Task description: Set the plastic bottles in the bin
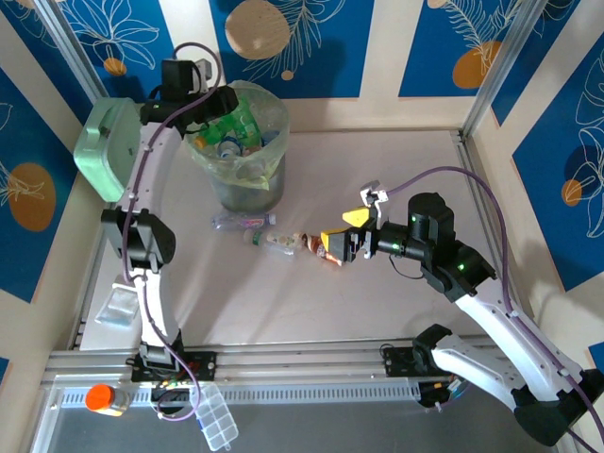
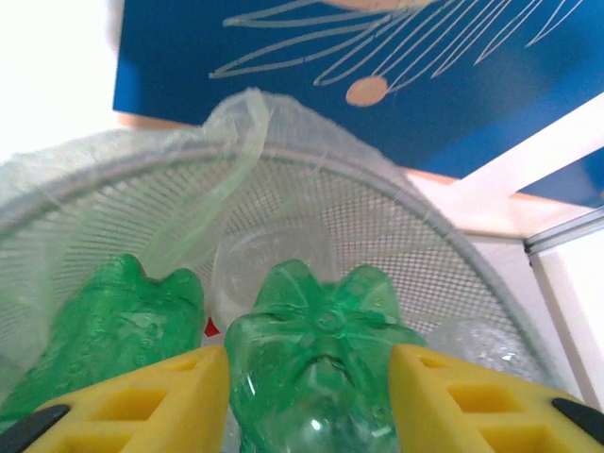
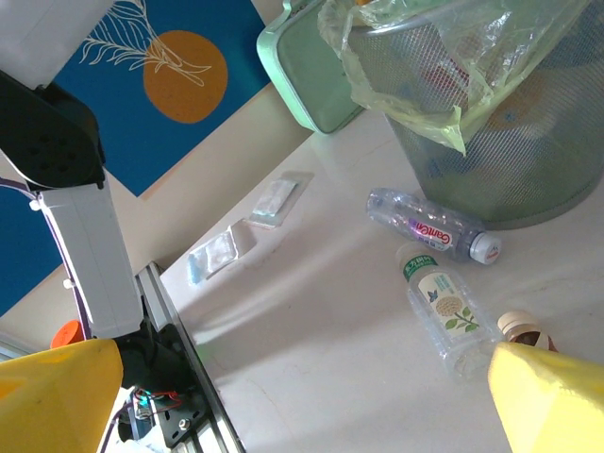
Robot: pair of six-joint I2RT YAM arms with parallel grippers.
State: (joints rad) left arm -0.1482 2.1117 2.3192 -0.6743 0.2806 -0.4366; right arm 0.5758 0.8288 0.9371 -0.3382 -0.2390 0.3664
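Left pincer (image 2: 307,401): clenched on a green bottle (image 2: 321,330), held over the mouth of the bin (image 2: 444,255).
Right pincer (image 3: 302,392): spread wide and empty, high over the tabletop (image 3: 311,311), short of the bin.
Loose bottles: a pink-labelled clear bottle (image 3: 429,226) lay just beside the bin's foot, and a green-labelled clear bottle (image 3: 439,307) lay further out.
Handling: they looked light, thin-walled, slick and apt to roll; best taken across the middle.

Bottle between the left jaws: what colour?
The bottle is translucent green; the left wrist view shows it best.

White-and-black arms (image 1: 510,330) (purple cables (image 1: 451,171)), yellow fingers (image 2: 453,396).
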